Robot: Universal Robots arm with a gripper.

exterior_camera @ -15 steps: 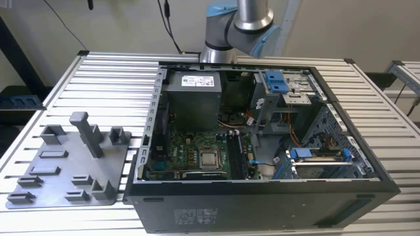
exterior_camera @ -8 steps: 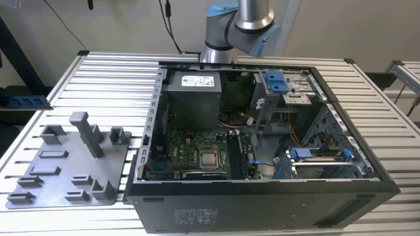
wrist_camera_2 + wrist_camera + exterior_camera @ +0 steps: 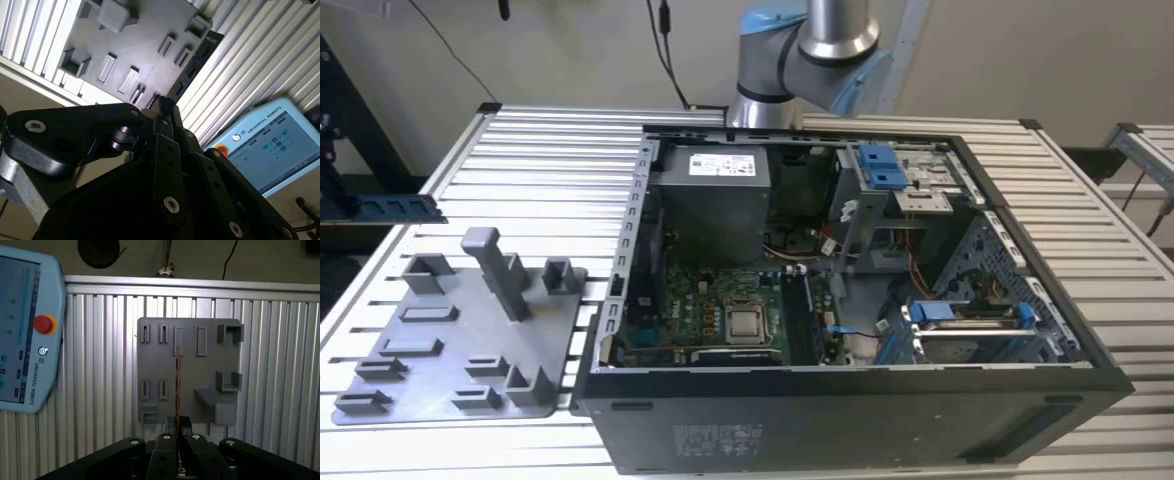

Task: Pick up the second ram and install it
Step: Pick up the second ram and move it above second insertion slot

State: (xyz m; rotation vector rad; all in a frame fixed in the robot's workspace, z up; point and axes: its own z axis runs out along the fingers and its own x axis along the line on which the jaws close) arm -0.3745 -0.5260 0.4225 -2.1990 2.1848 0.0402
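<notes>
1. The fingers [image 3: 185, 431] are closed tight on the second ram [image 3: 177, 385], so the picking up is done.
2. The ram is held in the air, maybe above the grey tray [image 3: 150, 370].
3. It is not yet in the computer [image 3: 854, 400].

A ribbed metal worktop [image 3: 520, 140] of long parallel slats carries two things in the exterior view. A flat grey fixture tray [image 3: 454, 340] lies on it, studded with small blocks, slotted holders and one tall post. Just beside the tray, toward the exterior view's right, stands an open black computer case [image 3: 854, 400], its inside facing up. In both wrist views the tray [image 3: 200, 375] [image 3: 135, 45] lies flat on the slats [image 3: 280, 365] [image 3: 250, 65], with bare slats on all sides of it.
</notes>
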